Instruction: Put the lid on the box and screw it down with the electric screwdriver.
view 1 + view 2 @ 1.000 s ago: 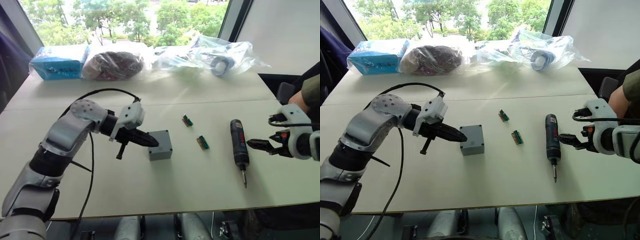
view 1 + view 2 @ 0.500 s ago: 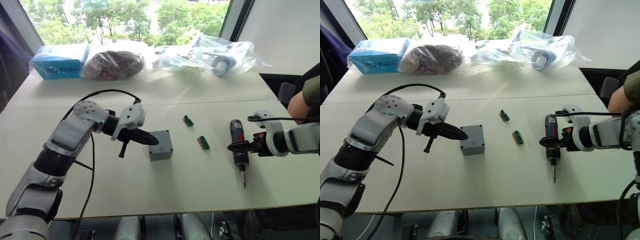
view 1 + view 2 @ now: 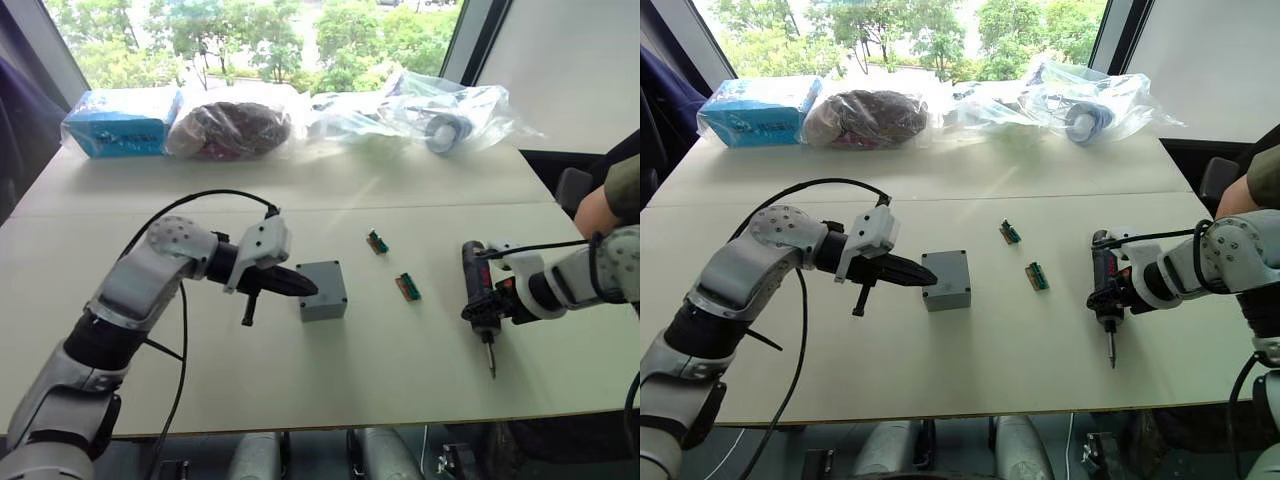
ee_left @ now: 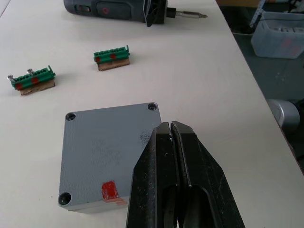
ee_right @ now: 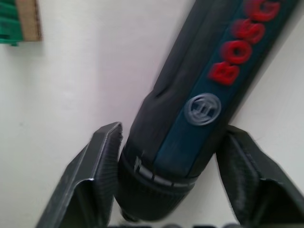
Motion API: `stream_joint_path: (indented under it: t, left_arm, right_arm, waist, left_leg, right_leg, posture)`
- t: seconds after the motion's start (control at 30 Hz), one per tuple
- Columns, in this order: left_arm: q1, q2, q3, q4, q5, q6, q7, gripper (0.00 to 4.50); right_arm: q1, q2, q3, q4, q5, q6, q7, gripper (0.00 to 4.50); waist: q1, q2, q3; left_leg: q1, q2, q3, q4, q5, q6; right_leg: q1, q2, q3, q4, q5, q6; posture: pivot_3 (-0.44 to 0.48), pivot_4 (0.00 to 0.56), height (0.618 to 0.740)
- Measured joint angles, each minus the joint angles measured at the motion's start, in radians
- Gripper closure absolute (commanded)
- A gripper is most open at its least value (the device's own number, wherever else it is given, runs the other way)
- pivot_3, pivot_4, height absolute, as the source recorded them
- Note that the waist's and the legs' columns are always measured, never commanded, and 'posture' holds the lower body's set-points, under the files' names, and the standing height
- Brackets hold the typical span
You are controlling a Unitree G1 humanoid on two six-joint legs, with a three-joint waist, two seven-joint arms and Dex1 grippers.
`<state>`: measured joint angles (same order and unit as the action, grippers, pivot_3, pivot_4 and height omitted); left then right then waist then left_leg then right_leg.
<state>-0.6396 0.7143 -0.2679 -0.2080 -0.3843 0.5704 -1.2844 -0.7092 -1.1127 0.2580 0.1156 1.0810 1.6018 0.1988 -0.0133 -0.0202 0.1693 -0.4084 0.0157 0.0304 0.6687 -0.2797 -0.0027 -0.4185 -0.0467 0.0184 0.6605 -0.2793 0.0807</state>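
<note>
Lid (image 4: 110,154): flat grey square plate seated on the grey box (image 3: 323,292), screw holes at its corners, a red mark near one edge; mid-table.
My left gripper (image 4: 171,130): fingers pressed together, tips over the lid's edge.
Electric screwdriver (image 3: 1103,285): dark cylinder with red Bosch lettering, metal bit pointing to 6 o'clock; lying at 3 o'clock from the box, well apart.
My right gripper (image 5: 167,147): fingers spread astride the screwdriver's barrel.
Green terminal blocks (image 3: 405,286): two, between box and screwdriver.
</note>
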Motion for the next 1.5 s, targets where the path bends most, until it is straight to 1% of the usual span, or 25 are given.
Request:
stream_joint_path:
  t: [0.13, 0.2, 0.27, 0.33, 0.4, 0.47, 0.5, 0.53, 0.6, 0.63, 0.67, 0.73, 0.77, 0.8, 0.83, 0.9, 0.97, 1.03, 1.07, 1.13, 1.2, 1.33, 1.43, 1.5]
  left_arm:
    - [0.013, 0.000, 0.010, -0.006, -0.002, 0.014, 0.020, 4.50]
    - [0.021, -0.003, 0.013, -0.007, -0.007, 0.019, 0.030, 4.50]
    - [0.022, -0.004, 0.015, -0.007, -0.010, 0.025, 0.036, 4.50]
    - [0.026, -0.006, 0.018, -0.007, -0.013, 0.030, 0.044, 4.50]
    - [0.027, -0.005, 0.027, 0.005, -0.020, 0.032, 0.046, 4.50]
    - [0.026, 0.001, 0.037, 0.036, -0.020, 0.032, 0.046, 4.50]
    - [0.026, 0.004, 0.045, 0.053, -0.020, 0.033, 0.045, 4.50]
    - [0.022, 0.007, 0.050, 0.071, -0.020, 0.033, 0.044, 4.50]
    - [0.014, 0.015, 0.050, 0.103, -0.016, 0.030, 0.043, 4.50]
    - [0.014, 0.016, 0.049, 0.131, -0.004, 0.023, 0.039, 4.50]
    - [0.014, 0.016, 0.048, 0.144, 0.002, 0.021, 0.038, 4.50]
    - [0.014, 0.016, 0.049, 0.165, 0.002, 0.016, 0.034, 4.50]
    - [0.014, 0.019, 0.050, 0.170, 0.001, 0.021, 0.028, 4.50]
    - [0.014, 0.019, 0.055, 0.169, -0.006, 0.038, 0.027, 4.50]
    - [0.013, 0.019, 0.056, 0.169, -0.011, 0.043, 0.027, 4.50]
    - [0.002, 0.009, 0.056, 0.156, -0.031, 0.073, 0.026, 4.50]
    - [0.001, 0.007, 0.056, 0.141, -0.042, 0.083, 0.027, 4.50]
    - [0.000, 0.001, 0.056, 0.142, -0.041, 0.090, 0.030, 4.50]
    - [-0.005, -0.020, 0.054, 0.152, -0.040, 0.092, 0.036, 4.50]
    - [-0.014, -0.047, 0.045, 0.163, -0.038, 0.091, 0.045, 4.50]
    - [-0.031, -0.076, 0.035, 0.179, -0.023, 0.076, 0.054, 4.50]
    - [-0.043, -0.123, 0.006, 0.230, 0.015, 0.035, 0.073, 4.50]
    - [-0.042, -0.130, -0.022, 0.267, 0.068, -0.017, 0.084, 4.50]
    - [-0.042, -0.132, -0.024, 0.273, 0.081, -0.045, 0.088, 4.50]
  right_arm:
    - [-0.001, -0.005, 0.033, 0.006, -0.098, -0.011, 0.104, 2.72]
    - [-0.014, 0.006, 0.047, 0.054, -0.155, -0.040, 0.165, 2.72]
    - [-0.030, 0.026, 0.054, 0.101, -0.197, -0.056, 0.193, 2.72]
    - [-0.064, 0.041, 0.072, 0.168, -0.259, -0.089, 0.231, 2.72]
    - [-0.105, 0.052, 0.093, 0.234, -0.348, -0.159, 0.268, 2.72]
    - [-0.150, 0.050, 0.095, 0.262, -0.423, -0.219, 0.299, 2.72]
    - [-0.164, 0.050, 0.094, 0.260, -0.451, -0.258, 0.317, 2.72]
    - [-0.175, 0.054, 0.080, 0.254, -0.473, -0.302, 0.331, 2.72]
    - [-0.192, 0.089, -0.013, 0.241, -0.476, -0.350, 0.335, 2.72]
    - [-0.193, 0.141, -0.123, 0.214, -0.460, -0.390, 0.322, 2.72]
    - [-0.193, 0.164, -0.165, 0.193, -0.448, -0.412, 0.317, 2.72]
    - [-0.157, 0.216, -0.283, 0.077, -0.417, -0.496, 0.313, 2.72]
    - [-0.117, 0.264, -0.357, -0.013, -0.404, -0.559, 0.304, 2.72]
    - [-0.073, 0.341, -0.433, -0.112, -0.388, -0.617, 0.272, 2.72]
    - [-0.058, 0.375, -0.452, -0.153, -0.374, -0.640, 0.263, 2.72]
    - [-0.009, 0.491, -0.495, -0.300, -0.314, -0.680, 0.222, 2.72]
    - [0.043, 0.575, -0.518, -0.414, -0.257, -0.700, 0.194, 2.72]
    - [0.096, 0.643, -0.519, -0.488, -0.243, -0.731, 0.167, 2.72]
    - [0.155, 0.734, -0.488, -0.549, -0.243, -0.769, 0.135, 2.72]
    - [0.195, 0.784, -0.427, -0.573, -0.257, -0.787, 0.115, 2.72]
    - [0.210, 0.821, -0.366, -0.584, -0.307, -0.819, 0.096, 2.72]
    - [0.214, 0.844, -0.292, -0.591, -0.401, -0.906, 0.088, 2.72]
    - [0.235, 0.848, -0.264, -0.587, -0.455, -0.954, 0.090, 2.72]
    - [0.250, 0.849, -0.252, -0.579, -0.483, -0.971, 0.093, 2.72]
  waist:
    - [0.004, -0.003, -0.002]
    - [0.003, -0.008, -0.005]
    - [0.002, -0.011, -0.007]
    - [0.001, -0.012, -0.007]
    - [0.001, -0.008, -0.005]
    - [0.002, 0.003, 0.001]
    - [0.001, 0.004, 0.002]
    - [0.001, 0.005, 0.002]
    - [-0.002, 0.005, 0.002]
    - [-0.006, 0.006, 0.002]
    - [-0.006, 0.006, 0.002]
    - [0.000, 0.007, 0.002]
    - [0.004, 0.007, 0.002]
    - [0.005, 0.007, 0.002]
    - [0.005, 0.007, 0.002]
    - [0.005, 0.007, 0.003]
    - [0.006, 0.007, 0.003]
    - [0.006, 0.006, 0.002]
    - [0.005, 0.006, 0.002]
    - [0.002, 0.007, 0.002]
    - [0.002, 0.007, 0.002]
    - [0.001, 0.007, 0.002]
    - [0.001, 0.007, 0.002]
    - [0.001, 0.007, 0.002]
  left_leg:
    - [0.001, 0.000, -0.001, 0.000, 0.000, 0.000]
    - [0.003, 0.000, -0.002, 0.000, 0.000, 0.000]
    - [0.005, 0.000, -0.002, 0.000, 0.000, 0.000]
    - [0.005, -0.001, 0.000, 0.000, 0.000, 0.001]
    - [0.002, -0.002, 0.003, 0.006, -0.001, 0.003]
    - [-0.003, -0.002, 0.005, 0.011, -0.004, 0.007]
    - [-0.004, -0.002, 0.005, 0.011, -0.004, 0.007]
    - [-0.005, -0.001, 0.005, 0.011, -0.004, 0.007]
    - [-0.013, 0.001, 0.005, 0.011, -0.004, 0.007]
    - [-0.016, 0.002, 0.006, 0.011, -0.004, 0.007]
    - [-0.018, 0.002, 0.006, 0.011, -0.004, 0.007]
    - [-0.019, 0.004, 0.005, 0.010, -0.004, 0.007]
    - [-0.019, 0.005, 0.004, 0.010, -0.004, 0.007]
    - [-0.019, 0.004, 0.004, 0.010, -0.004, 0.007]
    - [-0.020, 0.004, 0.004, 0.012, -0.004, 0.007]
    - [-0.020, 0.002, 0.005, 0.014, -0.004, 0.007]
    - [-0.019, 0.000, 0.005, 0.015, -0.004, 0.007]
    - [-0.018, -0.001, 0.004, 0.015, -0.004, 0.007]
    - [-0.018, -0.001, 0.004, 0.015, -0.004, 0.007]
    - [-0.018, -0.001, 0.005, 0.015, -0.004, 0.007]
    - [-0.018, -0.001, 0.005, 0.015, -0.004, 0.007]
    - [-0.018, -0.001, 0.004, 0.015, -0.003, 0.006]
    - [-0.018, -0.001, 0.004, 0.015, -0.003, 0.006]
    - [-0.017, -0.001, 0.004, 0.015, -0.003, 0.006]
  right_leg:
    - [0.002, -0.001, -0.001, -0.001, 0.000, 0.000]
    - [0.008, -0.001, -0.003, -0.006, 0.001, -0.001]
    - [0.012, 0.000, -0.003, -0.012, 0.003, -0.002]
    - [0.013, -0.002, -0.002, -0.016, 0.006, -0.003]
    - [0.011, -0.004, 0.000, -0.016, 0.007, 0.000]
    - [0.006, -0.004, 0.001, -0.013, 0.009, 0.003]
    - [0.005, -0.004, 0.001, -0.012, 0.011, 0.006]
    - [0.002, -0.002, 0.001, -0.011, 0.011, 0.006]
    - [-0.006, 0.000, 0.002, -0.010, 0.011, 0.007]
    - [-0.011, 0.001, 0.003, -0.008, 0.011, 0.007]
    - [-0.013, 0.002, 0.003, -0.007, 0.011, 0.007]
    - [-0.014, 0.003, 0.003, -0.006, 0.011, 0.006]
    - [-0.014, 0.003, 0.002, -0.007, 0.011, 0.006]
    - [-0.014, 0.003, 0.002, -0.007, 0.011, 0.006]
    - [-0.013, 0.003, 0.002, -0.006, 0.011, 0.006]
    - [-0.012, 0.001, 0.002, -0.006, 0.011, 0.006]
    - [-0.011, -0.002, 0.002, -0.006, 0.011, 0.006]
    - [-0.009, -0.002, 0.002, -0.007, 0.011, 0.006]
    - [-0.009, -0.002, 0.002, -0.007, 0.011, 0.006]
    - [-0.009, -0.002, 0.002, -0.006, 0.011, 0.007]
    - [-0.010, -0.002, 0.002, -0.005, 0.011, 0.007]
    - [-0.010, -0.001, 0.002, -0.005, 0.011, 0.007]
    - [-0.010, -0.001, 0.002, -0.005, 0.011, 0.007]
    - [-0.010, -0.001, 0.002, -0.005, 0.011, 0.007]
  posture:
    - [0.000, 0.150, 0.740]
    - [0.000, 0.150, 0.740]
    - [0.000, 0.150, 0.740]
    - [0.000, 0.150, 0.740]
    - [0.000, 0.150, 0.740]
    - [0.000, 0.150, 0.740]
    - [0.000, 0.150, 0.740]
    - [0.000, 0.150, 0.740]
    - [0.000, 0.150, 0.740]
    - [0.000, 0.150, 0.740]
    - [0.000, 0.150, 0.740]
    - [0.000, 0.150, 0.740]
    - [0.000, 0.150, 0.740]
    - [0.000, 0.150, 0.740]
    - [0.000, 0.150, 0.740]
    - [0.000, 0.150, 0.740]
    - [0.000, 0.150, 0.740]
    - [0.000, 0.150, 0.740]
    - [0.000, 0.150, 0.740]
    - [0.000, 0.150, 0.740]
    - [0.000, 0.150, 0.740]
    - [0.000, 0.150, 0.740]
    - [0.000, 0.150, 0.740]
    - [0.000, 0.150, 0.740]
